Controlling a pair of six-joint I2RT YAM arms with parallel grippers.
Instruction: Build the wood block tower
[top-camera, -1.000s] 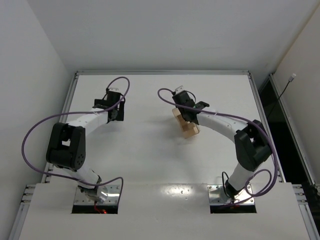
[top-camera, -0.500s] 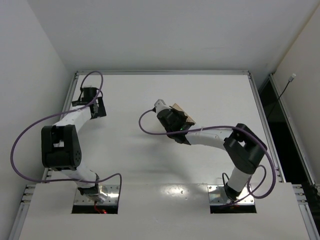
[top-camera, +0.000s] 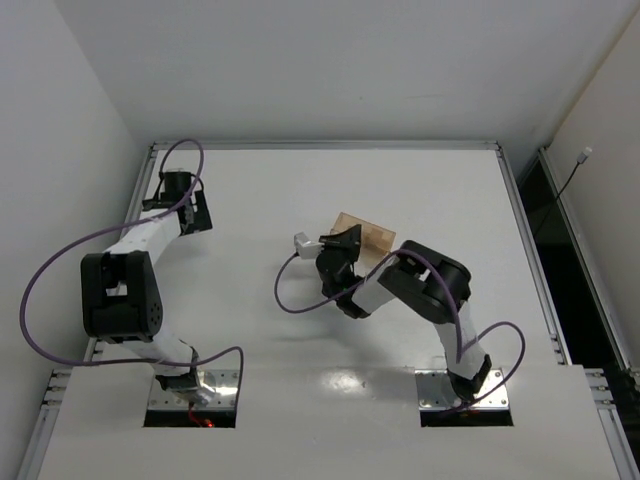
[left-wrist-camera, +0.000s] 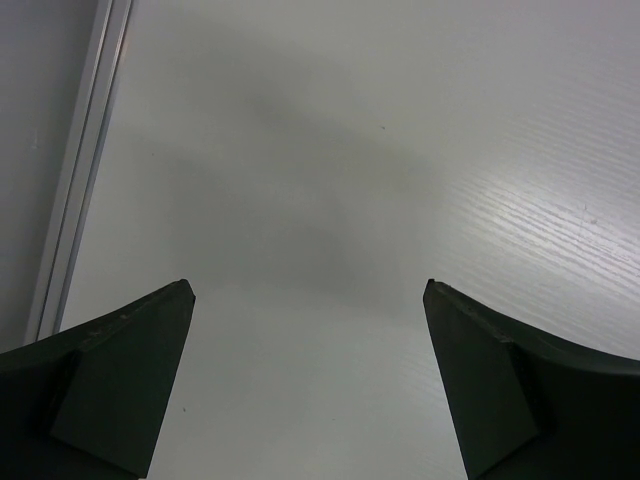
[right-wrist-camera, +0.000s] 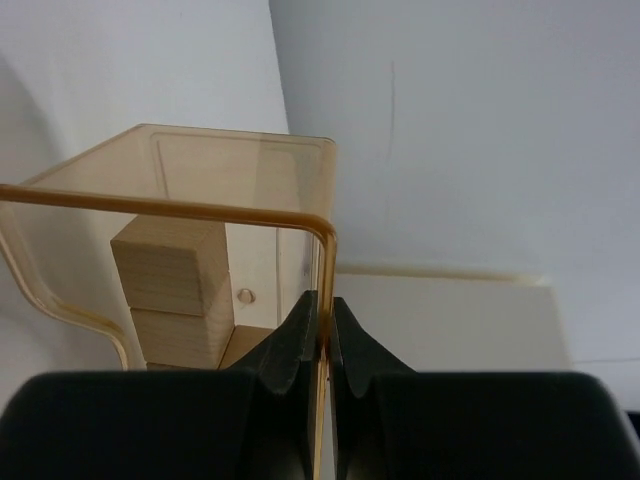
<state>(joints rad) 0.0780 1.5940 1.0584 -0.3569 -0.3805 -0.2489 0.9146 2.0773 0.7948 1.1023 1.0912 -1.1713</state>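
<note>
Over the last second the right arm had folded back on itself, keeping the translucent amber container (top-camera: 368, 232) near the middle of the tabletop (top-camera: 300, 180). The right gripper (top-camera: 343, 248) was clamped shut on one thin wall of that container; in the wrist view the right gripper (right-wrist-camera: 322, 310) pinched the rim of the amber container (right-wrist-camera: 240, 165) between its fingers. The wood blocks (right-wrist-camera: 170, 265) sat inside, two pale cubes one against the other along the far wall and the edge of a third beside them. How far the container was tipped could not be told.

The left arm had meanwhile swung away toward the far left corner. Its left gripper (top-camera: 192, 214) was spread wide and held nothing, with only bare surface between the fingers of the left gripper (left-wrist-camera: 308, 287).

No tower stood on the tabletop. As a judgement, the building had not begun: the cubes had yet to come out of the container, and the move looked like setting up to empty it.
</note>
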